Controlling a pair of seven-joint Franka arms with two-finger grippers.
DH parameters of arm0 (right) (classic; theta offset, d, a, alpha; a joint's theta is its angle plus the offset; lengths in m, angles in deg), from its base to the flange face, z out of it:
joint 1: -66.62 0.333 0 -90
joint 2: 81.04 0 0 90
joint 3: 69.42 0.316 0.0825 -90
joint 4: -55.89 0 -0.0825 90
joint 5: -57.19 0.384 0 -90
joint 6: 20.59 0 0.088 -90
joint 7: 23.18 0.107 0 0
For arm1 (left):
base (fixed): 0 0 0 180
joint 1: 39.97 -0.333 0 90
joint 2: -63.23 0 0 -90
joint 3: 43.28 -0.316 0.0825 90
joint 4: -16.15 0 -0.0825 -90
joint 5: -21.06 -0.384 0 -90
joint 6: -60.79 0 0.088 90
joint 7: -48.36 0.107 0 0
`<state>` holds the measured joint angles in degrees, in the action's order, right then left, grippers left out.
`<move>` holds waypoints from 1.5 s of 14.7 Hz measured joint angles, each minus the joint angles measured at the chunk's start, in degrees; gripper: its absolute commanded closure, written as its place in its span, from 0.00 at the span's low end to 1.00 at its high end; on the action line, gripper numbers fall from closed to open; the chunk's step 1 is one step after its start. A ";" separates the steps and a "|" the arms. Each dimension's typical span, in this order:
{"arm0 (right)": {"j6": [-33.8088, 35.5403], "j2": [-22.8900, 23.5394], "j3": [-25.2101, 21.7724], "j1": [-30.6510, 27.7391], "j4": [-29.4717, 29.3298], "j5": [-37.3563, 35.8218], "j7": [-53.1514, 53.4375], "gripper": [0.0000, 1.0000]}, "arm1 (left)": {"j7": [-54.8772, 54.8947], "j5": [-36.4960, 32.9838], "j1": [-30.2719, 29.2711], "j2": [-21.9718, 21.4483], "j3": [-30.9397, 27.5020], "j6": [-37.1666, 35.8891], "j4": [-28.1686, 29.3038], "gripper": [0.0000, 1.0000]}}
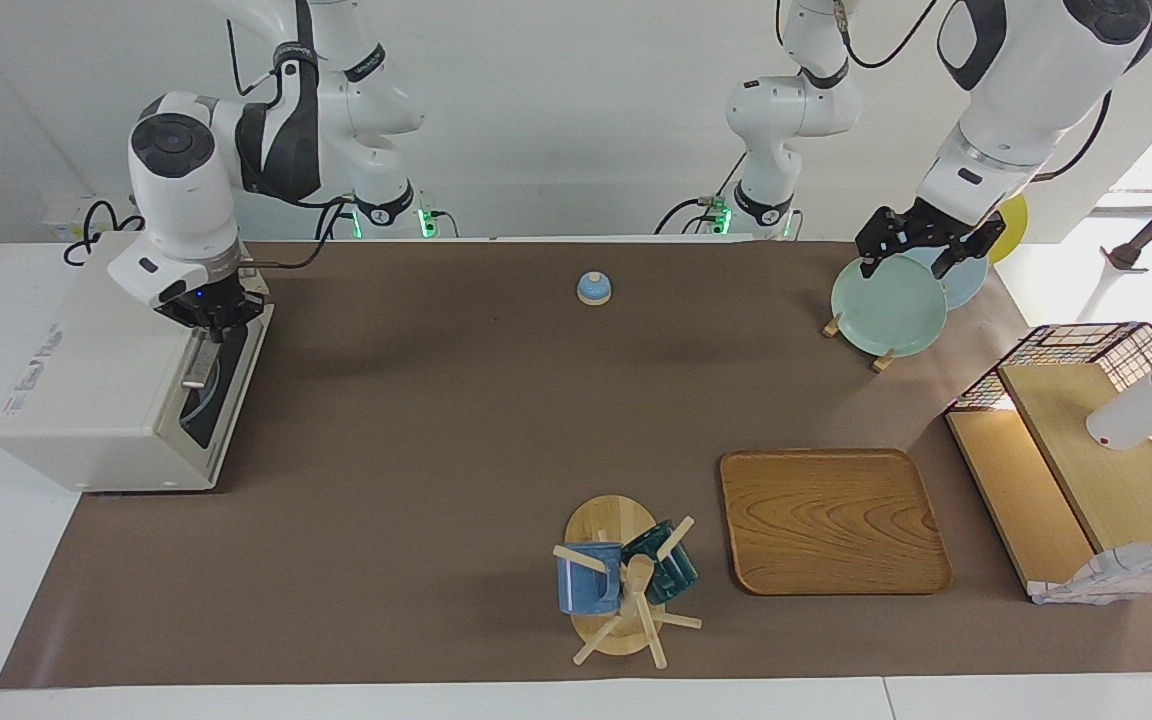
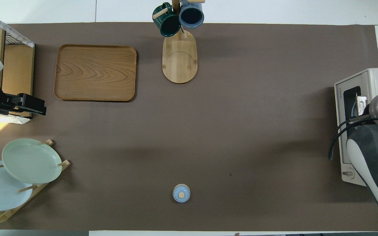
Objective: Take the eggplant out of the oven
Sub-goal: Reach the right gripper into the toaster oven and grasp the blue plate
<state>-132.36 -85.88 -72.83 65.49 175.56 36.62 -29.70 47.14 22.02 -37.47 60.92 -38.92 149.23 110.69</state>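
None of the real work shows as done: the oven (image 1: 106, 400) door looks shut, and the eggplant is nowhere in sight in either view, so I judge it to be inside, under and just past the right gripper (image 1: 208, 322). That gripper is down at the top edge of the door with its fingers pressed together, at the robot-side end of the metal bar handle (image 1: 198, 368). Whether it pinches the bar or only rests against it, I cannot tell. What is left, then, is everything: swing the door down, reach in, take the eggplant and bring it out. Through the dark glass just below the right gripper a pale curved shape shows, perhaps a dish, but I cannot make out what it is or whether anything lies on it. The left gripper (image 1: 921, 250) waits with fingers spread wide and nothing between them, up over the plate rack (image 1: 881, 358), which holds a green plate (image 1: 888, 308), a pale blue one and a yellow one on edge. Well away from both grippers, the wooden tray (image 1: 831, 520) carries nothing, a natural landing spot in my view, and the mug stand (image 1: 616, 600) carries a blue mug (image 1: 586, 580) and a dark green mug (image 1: 666, 565).
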 measured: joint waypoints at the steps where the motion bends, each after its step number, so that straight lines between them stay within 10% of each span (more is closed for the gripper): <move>1: -0.32 -0.01 0.14 0.09 0.25 0.00 0.00 1.00 | 0.00 0.00 0.00 0.00 -0.01 -0.01 0.00 0.00; 22: -24.16 14.01 1.34 6.79 7.09 9.51 10.38 1.00 | 0.00 0.00 0.00 0.00 -0.01 -0.09 0.00 0.00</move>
<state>-156.52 -71.87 -71.48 72.28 182.65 46.13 -19.33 47.14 22.02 -37.48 60.92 -38.93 149.14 110.69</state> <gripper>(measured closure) 0.991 0.000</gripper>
